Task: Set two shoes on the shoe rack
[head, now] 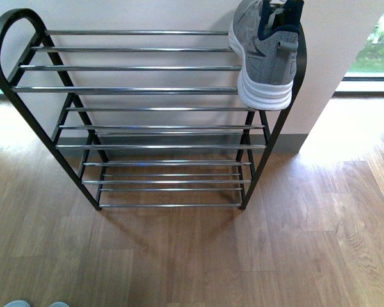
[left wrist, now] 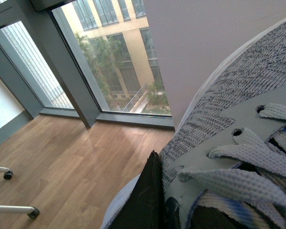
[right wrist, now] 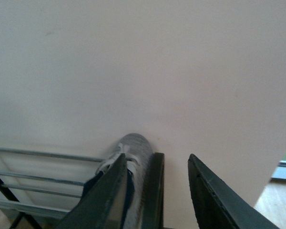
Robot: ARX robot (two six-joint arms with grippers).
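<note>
Grey sneaker (head: 265, 57) atop shoe rack (head: 134, 89), partly cropped; right end effector (right wrist: 156, 164) agape, empty; hold of left end effector (left wrist: 158, 205) unclear.

The sneaker (head: 264, 51) is knit cloth, the rack bars (head: 141, 89) glossy metal.

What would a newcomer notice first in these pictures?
A grey knit sneaker sits at the right end of the top tier of the shoe rack, its white heel overhanging the front bar. In the left wrist view a laced grey upper fills the lower right of the frame; the right gripper stands open near the rack.
</note>
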